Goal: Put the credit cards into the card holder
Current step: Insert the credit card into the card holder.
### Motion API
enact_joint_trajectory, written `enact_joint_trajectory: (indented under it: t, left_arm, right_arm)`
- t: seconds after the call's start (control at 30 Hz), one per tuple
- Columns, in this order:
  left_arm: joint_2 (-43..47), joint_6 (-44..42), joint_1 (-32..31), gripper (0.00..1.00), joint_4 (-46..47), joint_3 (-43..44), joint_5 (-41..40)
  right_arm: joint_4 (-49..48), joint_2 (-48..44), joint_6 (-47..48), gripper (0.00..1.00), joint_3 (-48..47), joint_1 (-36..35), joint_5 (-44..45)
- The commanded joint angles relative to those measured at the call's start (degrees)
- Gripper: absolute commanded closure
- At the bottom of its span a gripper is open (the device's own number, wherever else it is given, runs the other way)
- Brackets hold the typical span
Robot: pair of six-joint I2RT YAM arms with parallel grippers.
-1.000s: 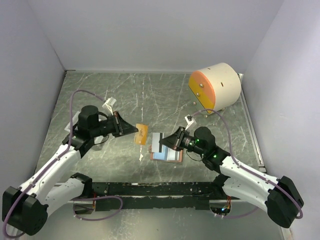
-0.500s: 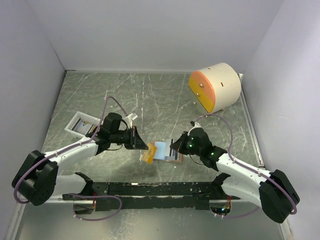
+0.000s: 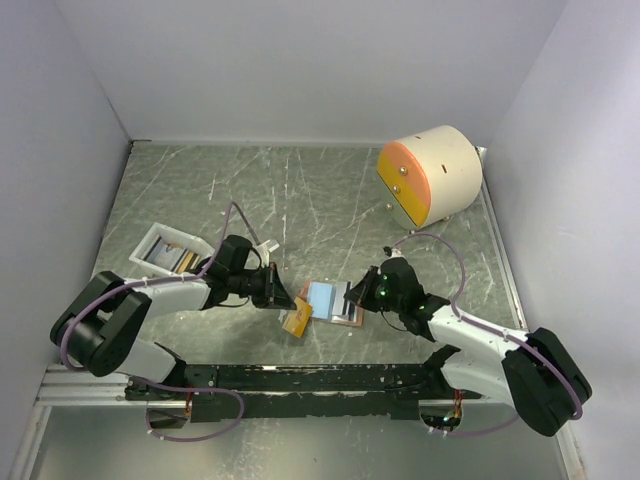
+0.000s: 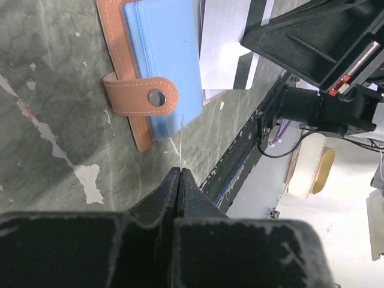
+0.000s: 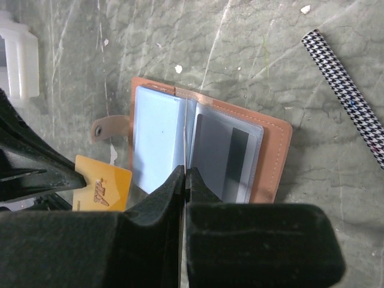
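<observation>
The card holder (image 3: 322, 300) lies open on the table between both arms, salmon leather (image 5: 273, 156) with light blue pages and a snap strap (image 4: 141, 96). A grey card with a dark stripe (image 5: 231, 156) sits in its right pocket. My left gripper (image 3: 283, 298) is shut on an orange credit card (image 3: 296, 320), which hangs just left of the holder. In the left wrist view the card shows edge-on (image 4: 181, 141); in the right wrist view its orange face (image 5: 103, 185) shows. My right gripper (image 3: 350, 297) is shut on another grey card with a dark stripe, over the holder.
A white tray (image 3: 150, 245) with more cards stands at the left. A big cream cylinder with an orange face (image 3: 430, 172) lies at the back right. A houndstooth cable (image 5: 345, 90) runs right of the holder. The black rail (image 3: 300, 378) lines the near edge.
My left gripper has carried the orange card right and toward the near edge, down to the holder's left side, uncovering the white tray. The right gripper has come down and moved a little right, staying shut at the holder.
</observation>
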State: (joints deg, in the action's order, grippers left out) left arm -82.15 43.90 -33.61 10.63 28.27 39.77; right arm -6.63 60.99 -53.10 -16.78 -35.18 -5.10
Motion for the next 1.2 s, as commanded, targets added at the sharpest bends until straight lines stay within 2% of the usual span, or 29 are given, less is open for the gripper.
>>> enact_joint_trajectory:
  t: [0.0,0.33,0.9,1.17]
  left_arm:
    - [-1.4,-0.7,-0.4,0.93,3.6,-0.4,-1.7]
    - [-1.5,-5.0,-0.4,0.93,-4.3,1.2,-7.7]
    - [-2.2,-4.3,-0.4,0.93,-2.9,-1.1,-7.6]
    - [-1.9,-4.3,-0.4,0.93,-3.2,-1.1,-7.8]
  right_arm:
    - [-3.5,-0.2,-0.2,1.00,1.1,0.9,-2.4]
    - [-4.0,-2.6,-1.6,1.00,2.4,2.5,-2.7]
    - [-15.2,6.0,-5.1,1.00,4.8,3.1,-6.4]
    - [-17.2,7.2,-6.0,1.00,6.3,3.1,-6.9]
